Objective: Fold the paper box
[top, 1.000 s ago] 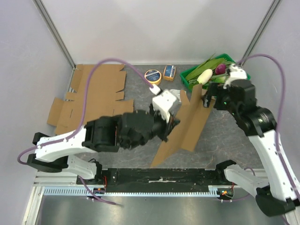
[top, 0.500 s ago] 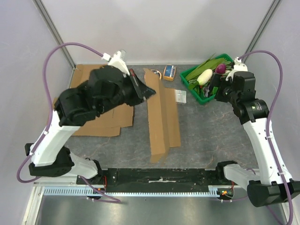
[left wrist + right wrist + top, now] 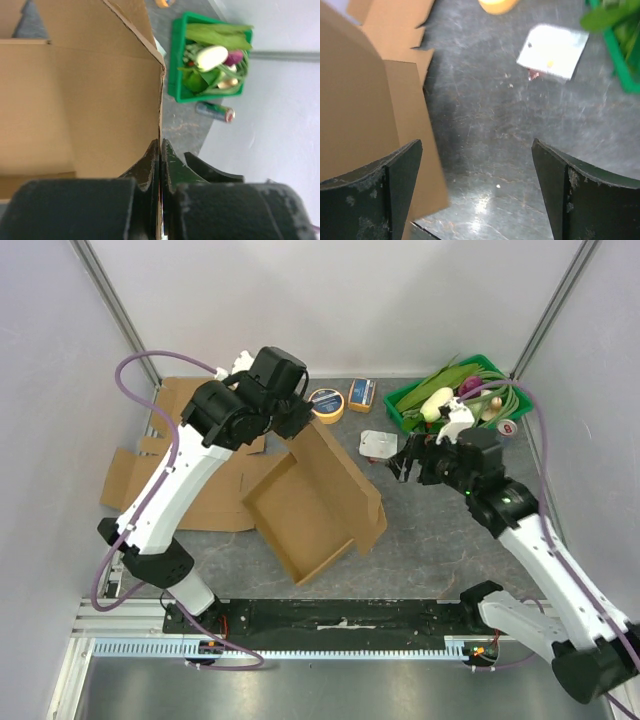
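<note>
Two pincers are in my feeds, and only one has hold of anything. My left pincer (image 3: 298,422) is clenched on the cardboard box (image 3: 318,502). In its wrist feed the black fingers (image 3: 150,162) meet on a thin upright edge of the brown wall, low in the centre of the frame. Overhead, that grip sits at the box's top corner, upper centre-left of the frame. The box spreads down and to the right from it, a shallow tray with its lower end held up off the table (image 3: 440,540).

My right pincer (image 3: 405,462) stands released, jaws wide. It is just right of the box's upper right side and apart from it, hovering by a white card (image 3: 377,443). In its wrist feed the box fills the left of the frame beside the left finger (image 3: 402,170); whether they touch I cannot tell.

Flat cardboard sheets (image 3: 195,440) lie at the left of the overhead frame. A tape roll (image 3: 326,402) and a green basket (image 3: 403,420) of vegetables sit toward the top right.
</note>
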Robot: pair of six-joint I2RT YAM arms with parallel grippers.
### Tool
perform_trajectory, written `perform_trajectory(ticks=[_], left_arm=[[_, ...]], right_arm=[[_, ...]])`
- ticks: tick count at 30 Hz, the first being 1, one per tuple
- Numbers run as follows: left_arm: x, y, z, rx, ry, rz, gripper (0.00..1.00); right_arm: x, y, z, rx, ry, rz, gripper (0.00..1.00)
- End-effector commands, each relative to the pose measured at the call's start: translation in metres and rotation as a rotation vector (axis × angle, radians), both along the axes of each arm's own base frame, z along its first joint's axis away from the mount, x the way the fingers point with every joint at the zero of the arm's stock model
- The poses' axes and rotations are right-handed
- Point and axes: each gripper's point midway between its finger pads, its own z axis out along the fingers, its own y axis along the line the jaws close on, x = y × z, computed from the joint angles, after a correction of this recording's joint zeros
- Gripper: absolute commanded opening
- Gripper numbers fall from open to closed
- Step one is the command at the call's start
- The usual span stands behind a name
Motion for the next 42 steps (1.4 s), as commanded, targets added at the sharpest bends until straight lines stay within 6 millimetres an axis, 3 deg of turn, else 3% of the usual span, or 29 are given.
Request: perform_trajectory(ticks=[1, 2, 3, 4, 6, 8, 9, 11, 12, 13, 15, 16, 21, 22, 24, 25, 32, 37, 42], left_arm=[[0.015, 0.044, 0.01, -0.116, 0.003, 0.281, 0.02], [0.02, 0.047, 0.003, -0.115, 0.009, 0.301, 0.02], [0.026, 0.054, -0.001, -0.125, 0.014, 0.333, 0.02], [0.025, 0.056, -0.012, -0.134, 0.046, 0.347, 0.02], [0.031, 0.058, -0.02, -0.198, 0.079, 0.39, 0.02], [0.033, 0.058, -0.035, -0.219, 0.097, 0.406, 0.02], [0.04, 0.055, -0.032, -0.251, 0.07, 0.412, 0.02], [0.047, 0.059, -0.039, -0.235, 0.074, 0.442, 0.02], [0.05, 0.063, -0.04, -0.22, 0.065, 0.457, 0.02], [0.053, 0.063, -0.04, -0.215, 0.06, 0.465, 0.02], [0.058, 0.067, -0.039, -0.2, 0.043, 0.479, 0.02], [0.06, 0.067, -0.038, -0.198, 0.035, 0.483, 0.02], [0.066, 0.069, -0.038, -0.211, 0.005, 0.508, 0.02], [0.068, 0.068, -0.037, -0.221, -0.002, 0.508, 0.02], [0.069, 0.065, -0.04, -0.233, 0.008, 0.509, 0.02], [0.07, 0.064, -0.038, -0.242, 0.004, 0.509, 0.02], [0.071, 0.064, -0.034, -0.255, -0.009, 0.508, 0.02], [0.072, 0.07, -0.03, -0.242, -0.033, 0.524, 0.02], [0.075, 0.068, -0.036, -0.243, -0.026, 0.531, 0.02]], right_arm=[[0.043, 0.018, -0.046, 0.283, 0.143, -0.187, 0.98], [0.048, 0.022, -0.055, 0.349, 0.166, -0.192, 0.96], [0.047, 0.02, -0.078, 0.421, 0.229, -0.243, 0.94], [0.065, 0.01, -0.067, 0.5, 0.156, -0.272, 0.93], [0.084, -0.013, -0.087, 0.563, 0.148, -0.373, 0.88], [0.092, -0.023, -0.121, 0.574, 0.184, -0.42, 0.84], [0.101, -0.028, -0.117, 0.625, 0.15, -0.43, 0.83], [0.107, -0.03, -0.145, 0.642, 0.184, -0.45, 0.82], [0.115, -0.03, -0.138, 0.673, 0.141, -0.439, 0.81], [0.119, -0.027, -0.157, 0.669, 0.175, -0.441, 0.78], [0.131, -0.026, -0.154, 0.697, 0.131, -0.439, 0.75], [0.133, -0.025, -0.168, 0.698, 0.155, -0.448, 0.72], [0.151, -0.021, -0.187, 0.72, 0.141, -0.483, 0.66], [0.154, -0.023, -0.2, 0.702, 0.147, -0.52, 0.65], [0.157, -0.017, -0.195, 0.75, 0.114, -0.513, 0.63], [0.157, -0.015, -0.203, 0.758, 0.126, -0.527, 0.61], [0.161, -0.026, -0.22, 0.827, 0.118, -0.671, 0.5], [0.167, -0.034, -0.23, 0.823, 0.127, -0.741, 0.47], [0.18, -0.029, -0.226, 0.86, 0.099, -0.723, 0.37]])
